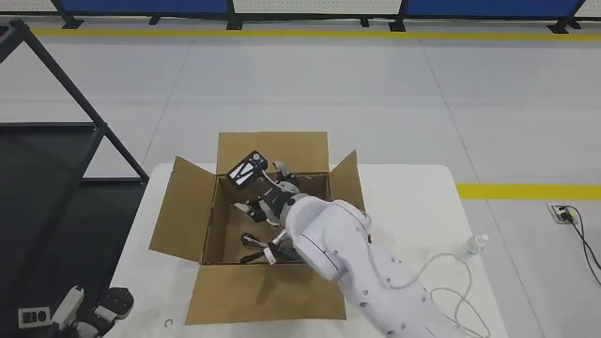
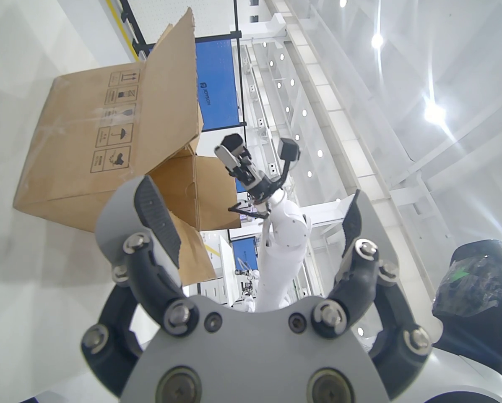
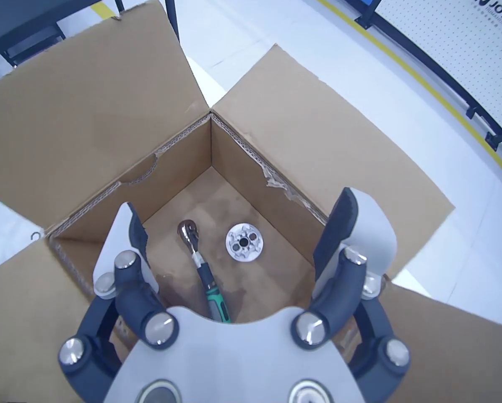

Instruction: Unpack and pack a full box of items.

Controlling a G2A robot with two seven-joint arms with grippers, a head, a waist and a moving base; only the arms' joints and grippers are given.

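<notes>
Our right gripper point(image 3: 239, 203) hangs released over the open box point(image 3: 326, 140), so we should draw it back to the right and leave the ratchet wrench point(image 3: 200, 268) lying on the box floor, beside the metal disc point(image 3: 243, 242).

Brown box point(image 3: 171, 178), silver ratchet point(image 3: 195, 249) (handle point(image 3: 218, 306) seemingly green)

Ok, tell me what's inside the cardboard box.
On the box floor lie a green-handled ratchet wrench and a round metal disc, apart. The right gripper covers the handle's end and the near floor.
</notes>
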